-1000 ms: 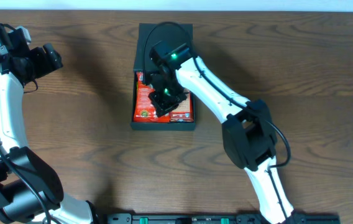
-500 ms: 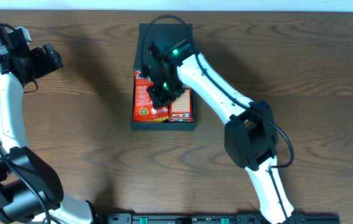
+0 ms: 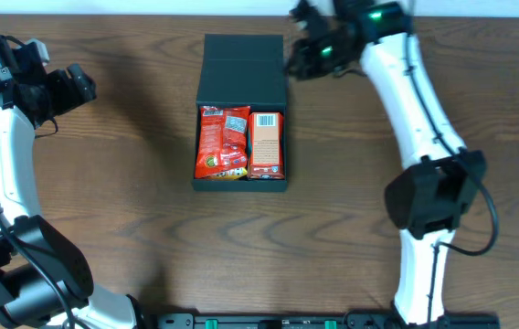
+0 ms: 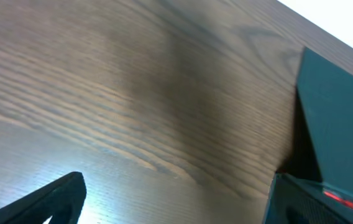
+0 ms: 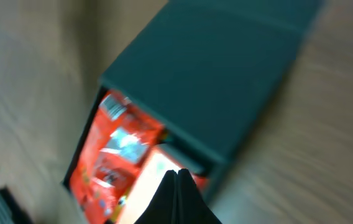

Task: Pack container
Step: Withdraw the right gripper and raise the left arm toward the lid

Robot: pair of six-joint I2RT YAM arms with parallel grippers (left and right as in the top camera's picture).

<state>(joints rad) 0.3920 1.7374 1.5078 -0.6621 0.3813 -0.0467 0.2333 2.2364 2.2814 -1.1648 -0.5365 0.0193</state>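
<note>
The container (image 3: 241, 185), a dark teal-black box, sits mid-table with its flap lid (image 3: 242, 69) open, folded back behind it. Inside lie a red snack bag (image 3: 221, 143) and an orange pack with a barcode (image 3: 267, 144), side by side. My right gripper (image 3: 301, 55) is shut and empty, raised off the box's back right corner. In the right wrist view its closed fingertips (image 5: 178, 173) hang over the box's open end, with the lid (image 5: 214, 74) and the red bag (image 5: 115, 155) blurred. My left gripper (image 3: 69, 86) is open and empty at the far left; its view shows the lid (image 4: 341, 112) at the right.
The brown wooden table (image 3: 132, 228) carries nothing else that I can see. A black rail (image 3: 269, 321) runs along the front edge. The white right arm (image 3: 415, 100) stretches from the front right up to the back.
My right gripper has lifted out of the container and swung to the back right, uncovering the two packs. The left arm has not moved.
</note>
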